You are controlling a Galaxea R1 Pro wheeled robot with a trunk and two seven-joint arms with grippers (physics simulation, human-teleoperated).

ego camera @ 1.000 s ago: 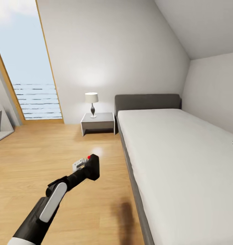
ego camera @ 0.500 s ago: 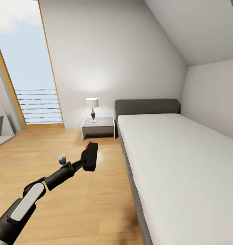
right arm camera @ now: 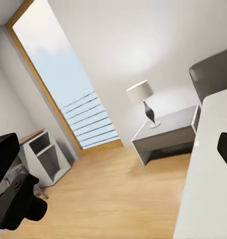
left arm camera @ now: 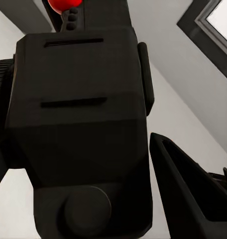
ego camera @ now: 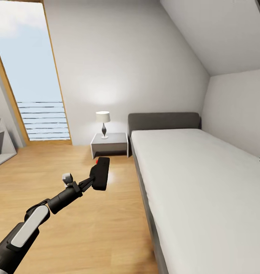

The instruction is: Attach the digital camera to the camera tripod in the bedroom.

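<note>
Head view: we note the left end effector [ego camera: 95,182] extended over the wood floor [ego camera: 69,171], clamped on the digital camera [ego camera: 100,174], a black boxy body with a red button. The bed [ego camera: 198,171] lies alongside, with a nightstand [ego camera: 109,142] and table lamp [ego camera: 103,122] by the far wall and a tall window [ego camera: 31,83] beyond.

Left wrist view: the digital camera [left arm camera: 78,124] sits against one dark finger [left arm camera: 185,194], apparently secure.

Right wrist view: we see the nightstand [right arm camera: 168,132], lamp [right arm camera: 143,102] and a grey shelf unit [right arm camera: 44,157]; we cannot tell the right end effector's opening.

Assessment: the robot appears in transit. We advise carrying the camera level, firmly gripped, and turning the base slowly until the tripod comes into sight.
</note>
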